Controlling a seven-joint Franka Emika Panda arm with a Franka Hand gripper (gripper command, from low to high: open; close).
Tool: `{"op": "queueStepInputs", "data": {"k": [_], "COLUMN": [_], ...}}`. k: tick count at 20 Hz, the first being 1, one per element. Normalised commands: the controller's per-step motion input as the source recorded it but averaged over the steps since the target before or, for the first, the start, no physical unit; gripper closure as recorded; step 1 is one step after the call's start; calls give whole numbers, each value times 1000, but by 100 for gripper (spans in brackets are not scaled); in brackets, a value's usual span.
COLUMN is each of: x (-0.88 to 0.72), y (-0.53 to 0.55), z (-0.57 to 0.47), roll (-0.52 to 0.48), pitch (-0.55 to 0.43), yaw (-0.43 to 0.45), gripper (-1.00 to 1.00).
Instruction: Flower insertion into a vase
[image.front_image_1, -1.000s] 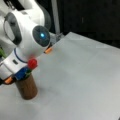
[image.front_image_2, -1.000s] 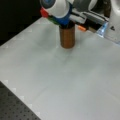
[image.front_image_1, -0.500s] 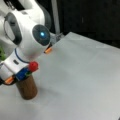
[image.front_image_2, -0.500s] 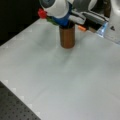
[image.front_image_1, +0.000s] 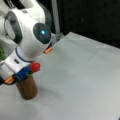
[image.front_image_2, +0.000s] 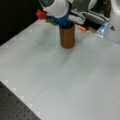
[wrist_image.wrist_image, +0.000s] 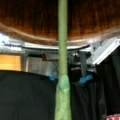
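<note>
Right now my claw (image.front_image_1: 23, 75), with its blue fingertips, sits directly over the plain brown wood-look cylindrical vase (image.front_image_1: 27, 88), which stands near the tabletop's (image.front_image_1: 82, 75) edge at about 8 o'clock in a front view and at about 12 o'clock in a front view (image.front_image_2: 67, 36). The claw is opening to release the artificial flower with a red head and slim green stem (image.front_image_1: 35, 67); the red head juts out sideways at about 2 o'clock from the claw, so I judge the flower is tilted, nearly flat, with the stem end aimed towards the vase mouth. In the wrist view the green stem (wrist_image.wrist_image: 62, 50) runs straight up the middle to the brown rim (wrist_image.wrist_image: 30, 22), which fits a stem lined up with the dark hollow; whether its tip is already inside I cannot tell. An orange-tipped piece (image.front_image_1: 48, 50) lies on the tabletop behind my arm.

Against the frames from a second and half a second ago, the vase has not shifted, and my claw with the flower has stayed at the rim with barely any visible change of place.
</note>
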Motion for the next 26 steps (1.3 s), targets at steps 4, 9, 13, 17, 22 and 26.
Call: {"op": "queueStepInputs", "data": {"k": [4,9,13,17,22,26], "x": [207,207,207,207,207,207], "y": [98,97,97,97,97,97], "z": [-32,-32,-32,-33,-33,-33], "roll": [-15,-15,-15,-15,-15,-15], "pitch": [49,49,49,49,49,49], "yaw": [-134,-134,-134,-134,-134,-134], "gripper": [-100,-100,-100,-100,-100,-100]}}
